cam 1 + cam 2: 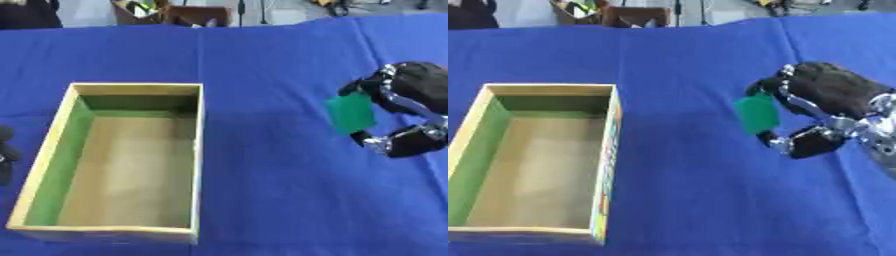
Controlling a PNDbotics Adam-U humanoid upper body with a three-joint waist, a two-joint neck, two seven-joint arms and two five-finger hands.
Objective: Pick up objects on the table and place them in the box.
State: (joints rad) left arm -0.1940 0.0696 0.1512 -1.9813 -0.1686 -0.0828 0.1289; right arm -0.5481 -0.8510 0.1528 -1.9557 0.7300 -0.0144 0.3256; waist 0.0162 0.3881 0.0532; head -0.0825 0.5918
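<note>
At the left edge of the left eye view only, dark fingers of the left hand [5, 150] are seen; their state cannot be told. An open wooden box with green inner walls [197, 150] stands on the blue-covered worktop [262, 200]. A green block is pinched by the right hand [824, 107], right of the box.

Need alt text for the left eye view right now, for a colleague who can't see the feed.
The robot's right hand holds a green block between its fingers and thumb, above the blue tablecloth to the right of an open wooden box with nothing visible inside. Part of the left hand shows at the left edge.
</note>
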